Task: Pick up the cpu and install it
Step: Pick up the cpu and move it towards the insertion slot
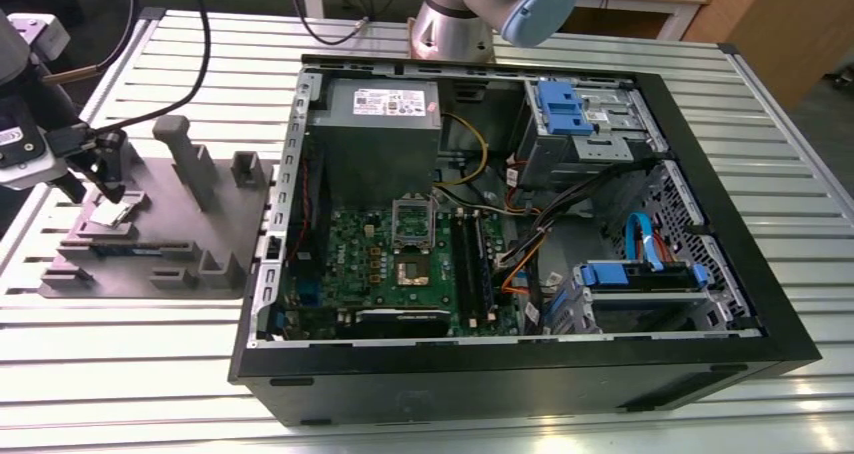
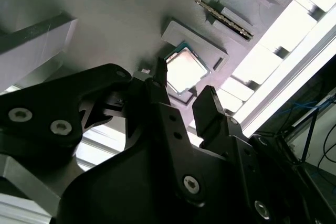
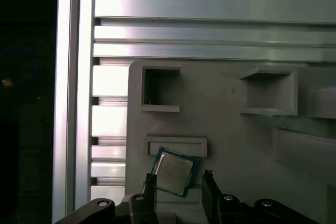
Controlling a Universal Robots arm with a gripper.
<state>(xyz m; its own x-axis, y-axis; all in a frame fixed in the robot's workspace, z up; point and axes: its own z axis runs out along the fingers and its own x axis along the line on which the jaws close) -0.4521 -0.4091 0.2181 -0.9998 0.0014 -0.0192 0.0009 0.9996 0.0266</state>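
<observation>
Cpu (image 1: 114, 212) sits in a shallow square recess of the grey fixture block (image 1: 180, 249), which lies on the slatted metal desk (image 1: 134, 374) just beside the open computer case (image 1: 534, 379), on the exterior view's left. The chip's silvery top faces up, and it lies slightly skewed against the recess walls.

My end effector (image 1: 110, 186) hangs directly over the chip with its dark fingers pointing straight down. My wrist stands at the far edge of the exterior view's left, well apart from my arm's base (image 1: 454, 29), which is mounted behind the case.

In the first wrist view, the end effector (image 3: 178, 178) is released. Its two fingers (image 3: 150, 183) are spread to either side of the cpu (image 3: 174, 176), one at each opposite edge. The chip is not clamped, and a sliver of grey block shows between it and one finger.

The second wrist view shows the same straddle from a steeper angle. There the cpu (image 2: 181, 69) gleams between the finger tips of the end effector (image 2: 185, 85). I cannot tell whether either tip touches the chip.

Inside the case, the motherboard (image 1: 400, 274) lies flat with its socket frame (image 1: 411, 217) raised upright.
</observation>
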